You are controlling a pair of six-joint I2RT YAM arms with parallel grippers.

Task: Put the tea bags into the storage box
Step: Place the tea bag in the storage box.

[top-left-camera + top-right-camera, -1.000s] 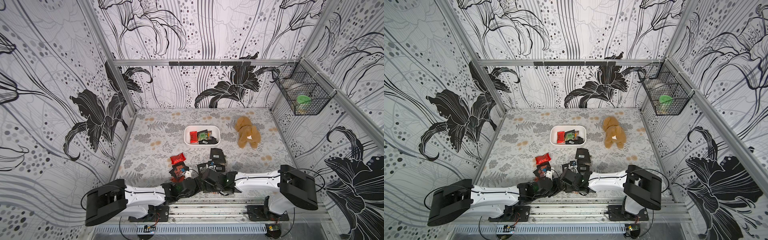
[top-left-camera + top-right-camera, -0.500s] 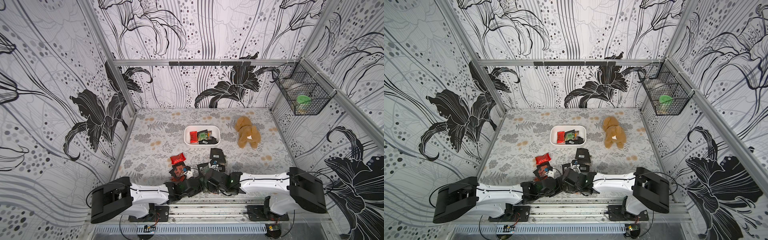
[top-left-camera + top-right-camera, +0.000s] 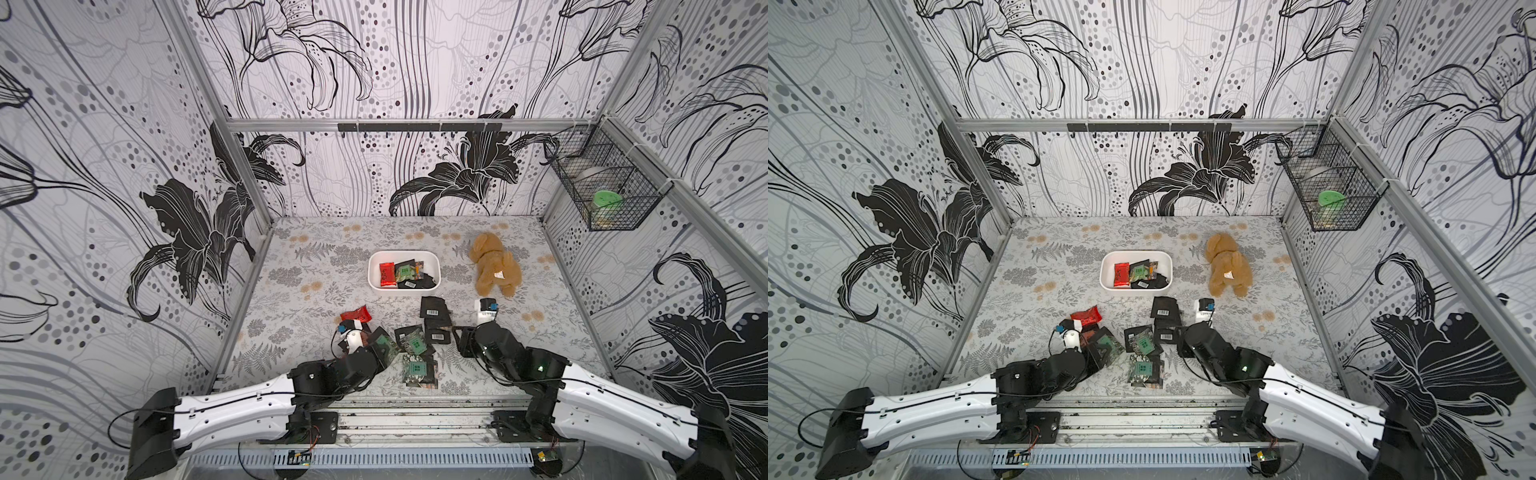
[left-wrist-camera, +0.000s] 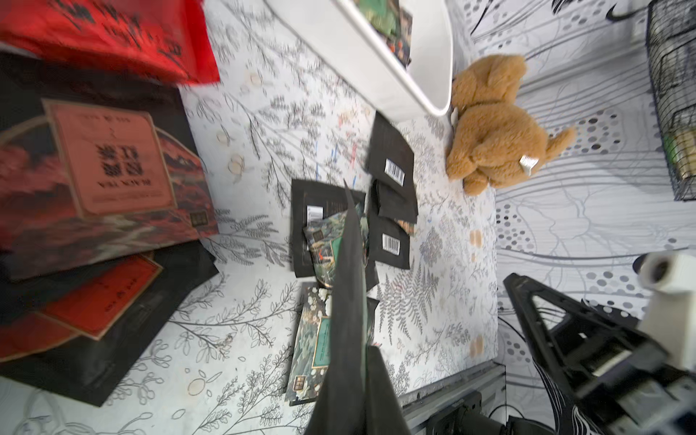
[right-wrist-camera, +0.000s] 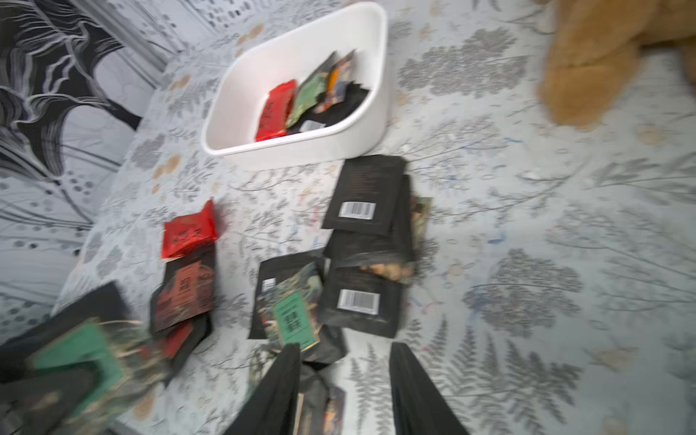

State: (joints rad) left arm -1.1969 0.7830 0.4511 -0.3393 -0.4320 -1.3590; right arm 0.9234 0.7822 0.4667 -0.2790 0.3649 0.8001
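left gripper (image 3: 379, 354), pinched shut on a green-labelled tea bag (image 3: 1109, 346), should lift clear and release low inside the storage box (image 3: 435, 266) (right gripper (image 5: 344, 348) gapes empty).

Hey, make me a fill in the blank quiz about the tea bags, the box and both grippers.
One shiny foil tea bag in the shallow white plastic storage box is coloured ____.
The right gripper stands ____, holding nothing.
The left gripper is shut on a black foil tea bag whose label is ____.
Missing words: red; open; green.
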